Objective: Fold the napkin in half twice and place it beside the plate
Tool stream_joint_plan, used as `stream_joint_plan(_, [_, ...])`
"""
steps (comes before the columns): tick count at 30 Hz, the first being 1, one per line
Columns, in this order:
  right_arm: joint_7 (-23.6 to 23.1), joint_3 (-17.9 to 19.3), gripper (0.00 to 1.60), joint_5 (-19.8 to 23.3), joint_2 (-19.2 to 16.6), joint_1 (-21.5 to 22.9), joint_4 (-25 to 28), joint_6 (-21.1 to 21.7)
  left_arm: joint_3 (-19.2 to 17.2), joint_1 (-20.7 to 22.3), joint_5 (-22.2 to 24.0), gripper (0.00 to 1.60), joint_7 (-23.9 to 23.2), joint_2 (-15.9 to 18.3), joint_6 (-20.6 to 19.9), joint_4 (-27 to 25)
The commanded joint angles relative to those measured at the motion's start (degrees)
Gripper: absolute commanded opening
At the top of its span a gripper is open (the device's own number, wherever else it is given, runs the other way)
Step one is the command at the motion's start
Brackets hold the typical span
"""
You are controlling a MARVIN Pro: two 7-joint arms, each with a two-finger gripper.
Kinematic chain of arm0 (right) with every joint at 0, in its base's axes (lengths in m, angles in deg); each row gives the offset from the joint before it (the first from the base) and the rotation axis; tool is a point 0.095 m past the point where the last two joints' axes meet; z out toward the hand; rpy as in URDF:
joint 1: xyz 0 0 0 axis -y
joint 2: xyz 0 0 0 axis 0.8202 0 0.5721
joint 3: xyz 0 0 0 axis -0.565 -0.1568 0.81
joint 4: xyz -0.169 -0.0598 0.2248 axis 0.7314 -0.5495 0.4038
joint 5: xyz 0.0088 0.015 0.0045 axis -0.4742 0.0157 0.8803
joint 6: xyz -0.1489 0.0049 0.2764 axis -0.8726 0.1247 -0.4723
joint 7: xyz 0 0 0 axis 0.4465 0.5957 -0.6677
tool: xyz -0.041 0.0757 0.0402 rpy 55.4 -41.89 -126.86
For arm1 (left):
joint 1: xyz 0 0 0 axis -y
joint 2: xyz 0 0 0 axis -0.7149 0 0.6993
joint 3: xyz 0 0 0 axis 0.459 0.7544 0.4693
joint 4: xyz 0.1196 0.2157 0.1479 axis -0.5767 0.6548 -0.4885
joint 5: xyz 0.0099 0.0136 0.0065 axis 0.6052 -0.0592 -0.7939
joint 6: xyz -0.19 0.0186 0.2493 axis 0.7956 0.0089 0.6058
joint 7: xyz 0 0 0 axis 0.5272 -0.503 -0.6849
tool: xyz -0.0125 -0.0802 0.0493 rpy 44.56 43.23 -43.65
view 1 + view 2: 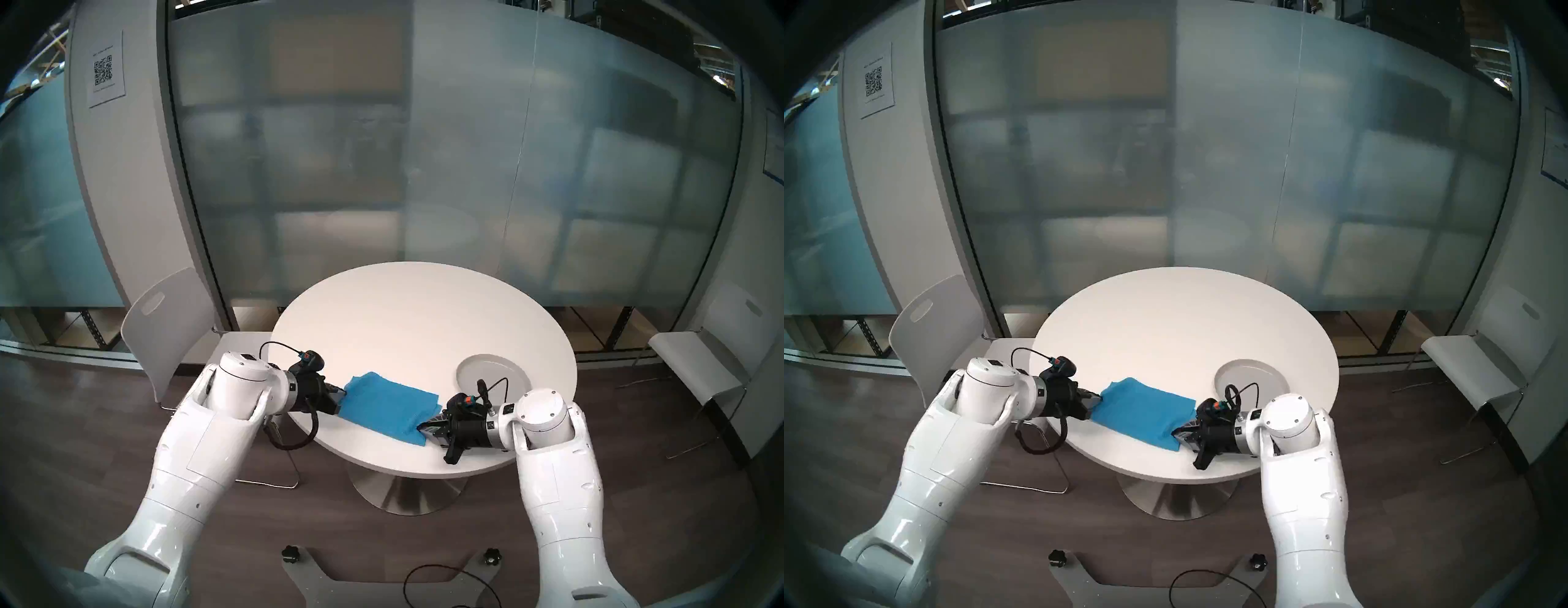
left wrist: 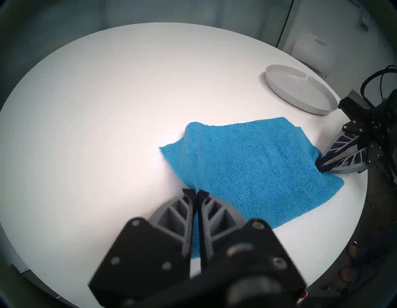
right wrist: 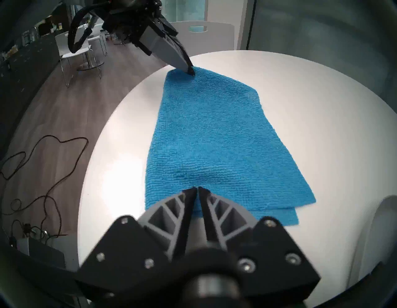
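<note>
The blue napkin [image 1: 388,405], folded once into a two-layer rectangle, lies on the round white desk [image 1: 407,322] stretched between the two sets of fingers, its lower layer showing past the upper at the right-hand end. The left fingers [image 2: 196,192] are closed on one short edge of the cloth, and the right fingers [image 3: 197,189] are pinched together on the opposite short edge, both sets angled downward toward the desk. The light-grey plate [image 1: 494,373] sits on the desk just beyond the right fingers, apart from the napkin.
</note>
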Motion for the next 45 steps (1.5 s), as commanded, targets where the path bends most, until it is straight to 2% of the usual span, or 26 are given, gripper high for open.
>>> stream_joint_plan(1, [-0.07, -0.35, 0.65, 0.3, 0.46, 0.38, 0.68, -0.24, -0.01, 0.73, 0.88, 0.23, -0.4, -1.21, -0.96, -2.76])
stream_joint_plan(3, [-0.12, -0.48, 0.65, 0.26, 0.57, 0.42, 0.85, -0.08, -0.12, 0.85, 1.19, 0.14, -0.51, -1.46, -1.44, -3.13])
stream_joint_plan(11, [0.2, -0.54, 0.65, 0.23, 0.62, 0.48, 0.63, -0.18, -1.17, 0.91, 2.6, 0.0, -1.23, -2.28, -4.7, -5.59])
stream_joint_plan(24, [1.35, -1.55, 0.65, 0.16, 1.23, 1.42, -0.72, -0.26, -1.79, -0.32, 3.62, 0.0, -2.25, -2.76, -7.39, -8.19])
stream_joint_plan(45, [4.26, -4.42, 0.65, 0.6, 2.19, 4.38, -5.2, -0.48, -1.63, -1.48, 3.66, 0.03, -2.41, -3.69, -8.4, -9.68])
